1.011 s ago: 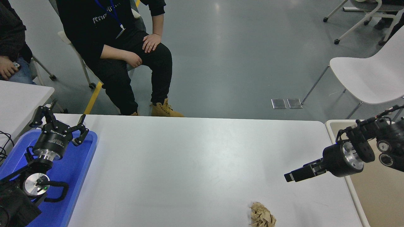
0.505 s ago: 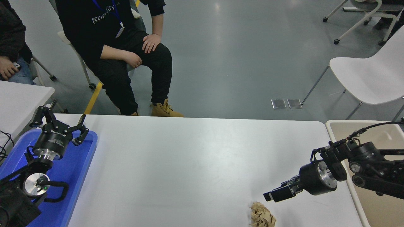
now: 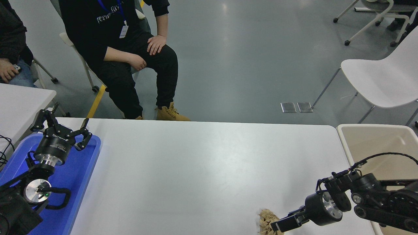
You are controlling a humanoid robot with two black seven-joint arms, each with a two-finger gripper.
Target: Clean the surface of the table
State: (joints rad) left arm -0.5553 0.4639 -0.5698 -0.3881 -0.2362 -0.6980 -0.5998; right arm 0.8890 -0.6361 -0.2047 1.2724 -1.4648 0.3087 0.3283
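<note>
The white table surface [image 3: 196, 163] fills the middle of the head view. A crumpled ball of brown paper [image 3: 266, 222] lies on it near the front edge, right of centre. My right gripper [image 3: 277, 226] comes in low from the right, and its tip is at the paper's right side, touching or nearly touching it. From this angle I cannot make out its state. My left gripper [image 3: 63, 125] is parked open over the blue tray [image 3: 81, 169] at the lower left, holding nothing.
A beige bin [image 3: 375, 143] stands against the table's right end, behind my right arm. A person [image 3: 130, 49] sits beyond the far edge, and another person's hand [image 3: 6, 73] shows at the far left. A white chair [image 3: 382, 78] stands at the right. A smaller white table [image 3: 19, 101] is at the left.
My right arm has swung down and toward the table's front edge, from above the bin's rim to beside the brown paper. The left arm and the paper have not moved.
</note>
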